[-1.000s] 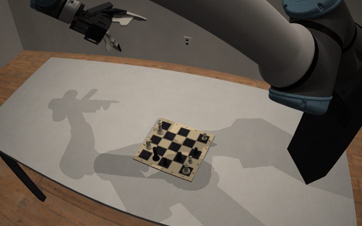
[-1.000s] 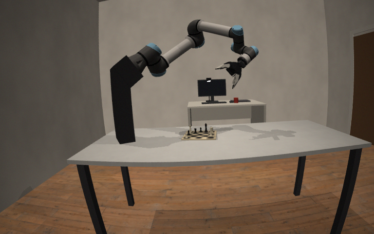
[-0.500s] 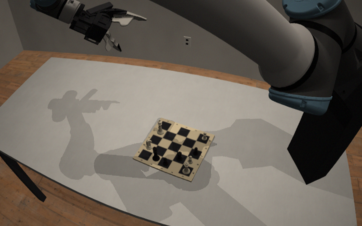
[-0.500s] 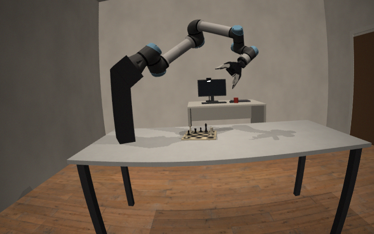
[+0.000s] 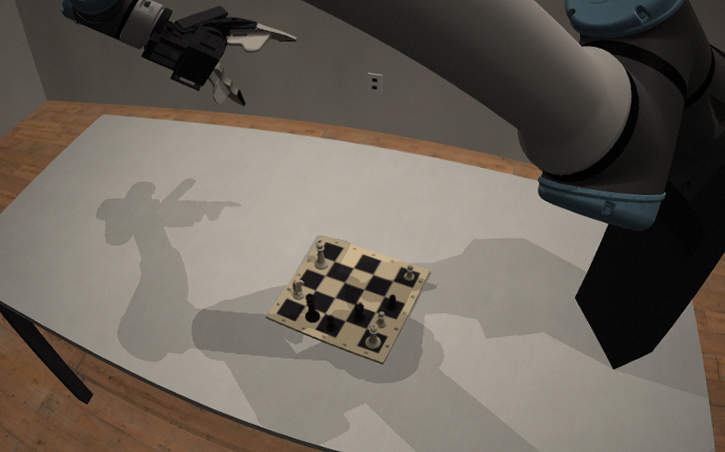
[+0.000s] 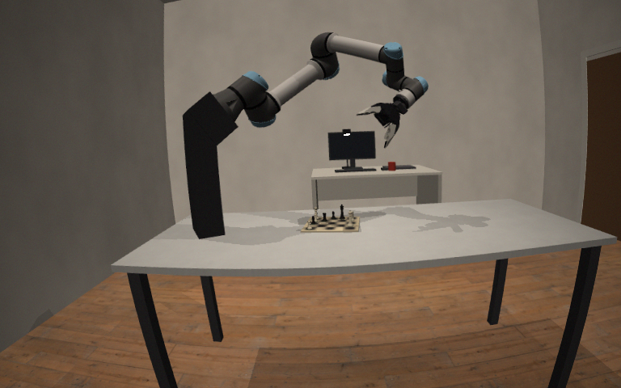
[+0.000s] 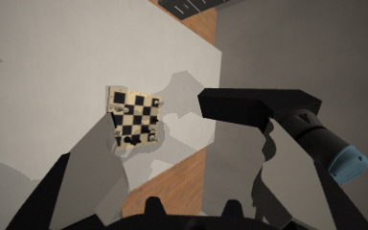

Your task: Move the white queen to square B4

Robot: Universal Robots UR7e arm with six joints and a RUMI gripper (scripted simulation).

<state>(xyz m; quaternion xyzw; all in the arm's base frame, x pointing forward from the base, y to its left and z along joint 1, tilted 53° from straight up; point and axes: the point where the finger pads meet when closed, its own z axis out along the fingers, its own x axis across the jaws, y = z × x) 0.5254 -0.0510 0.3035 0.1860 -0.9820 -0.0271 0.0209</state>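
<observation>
A small chessboard (image 5: 358, 278) (image 6: 329, 229) (image 7: 109, 99) lies on the grey table (image 5: 202, 161) (image 6: 411, 242) (image 7: 57, 57). It holds several white and black pieces, all upright. A tall white piece (image 5: 319, 255) stands at the far left corner and another (image 5: 371, 337) at the near corner. I cannot tell which is the queen. A black king (image 5: 311, 308) stands near the left edge. My gripper (image 5: 267, 71) (image 6: 373, 129) is open and empty. It hangs high above the table, far from the board, past its far left side.
The arm's black base column (image 5: 649, 292) (image 6: 204, 183) stands on the table beside the board. Its thick upper links (image 5: 481, 49) pass overhead. A desk behind carries a monitor (image 6: 351, 145) and a red cup (image 6: 391, 165).
</observation>
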